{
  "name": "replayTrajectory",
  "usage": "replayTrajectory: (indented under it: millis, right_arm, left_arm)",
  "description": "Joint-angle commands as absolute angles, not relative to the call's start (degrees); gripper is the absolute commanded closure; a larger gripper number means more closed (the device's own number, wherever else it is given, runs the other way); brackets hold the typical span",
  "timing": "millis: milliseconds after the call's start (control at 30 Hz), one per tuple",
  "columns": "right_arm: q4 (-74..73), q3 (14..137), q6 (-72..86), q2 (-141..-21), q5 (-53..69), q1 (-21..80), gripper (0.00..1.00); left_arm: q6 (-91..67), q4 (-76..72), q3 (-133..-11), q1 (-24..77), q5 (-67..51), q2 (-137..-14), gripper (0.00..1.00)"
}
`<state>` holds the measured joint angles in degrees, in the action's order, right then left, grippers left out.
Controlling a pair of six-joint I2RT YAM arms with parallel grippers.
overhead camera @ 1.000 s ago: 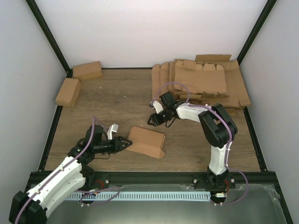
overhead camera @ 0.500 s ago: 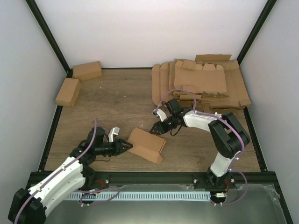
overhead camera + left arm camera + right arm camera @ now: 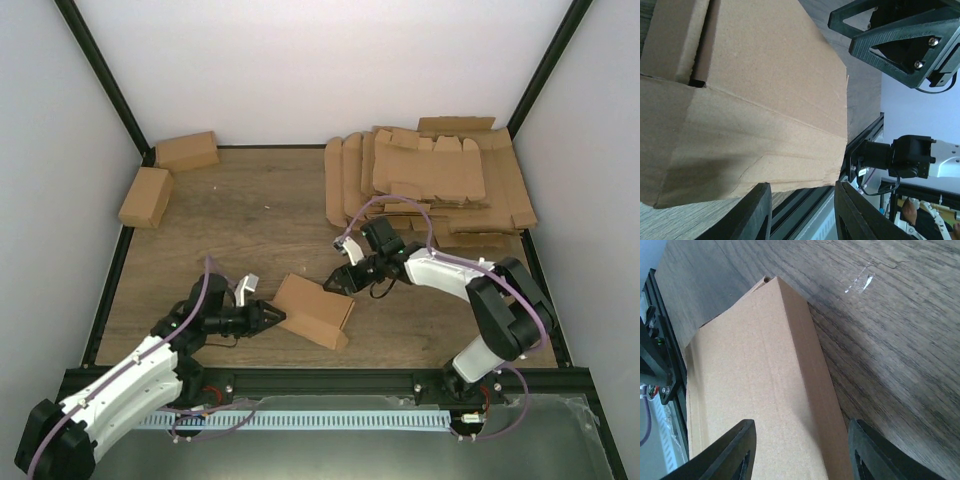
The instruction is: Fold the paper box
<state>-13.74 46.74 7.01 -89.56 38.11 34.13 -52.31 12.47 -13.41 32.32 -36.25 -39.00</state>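
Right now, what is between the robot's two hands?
The paper box lies between the left hand and the right hand. The top view shows this best.

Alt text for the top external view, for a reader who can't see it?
A brown paper box lies mid-table, with the left end effector at its left end and the right end effector at its far right corner. Flat cardboard blanks are piled at the far right of the wooden table; two folded boxes sit far left.
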Motion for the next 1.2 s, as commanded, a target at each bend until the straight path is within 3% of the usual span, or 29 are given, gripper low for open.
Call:
replayTrajectory:
  millis: [0, 433, 600, 1167]
  right_arm:
    - [-10.5, 46.4, 8.7, -90.3, 41.2, 33.6, 0.48]
    - [-9.1, 45.6, 8.1, -92.8, 45.2, 32.9, 0.60]
    - [-9.0, 45.8, 7.8, -94.8, 45.6, 32.9, 0.61]
    - [-6.9, 44.1, 8.0, -97.6, 45.7, 30.7, 0.79]
  left_arm:
    - [-52.3, 11.1, -13.6, 32.9, -37.1, -40.1, 0.63]
    - [-52.4, 10.7, -13.7, 33.9, -37.4, -41.4, 0.71]
    - [-52.6, 11.3, -14.2, 34.1, -37.4, -41.0, 0.72]
    - [-50.1, 19.6, -21.6, 34.2, -38.9, -39.9, 0.74]
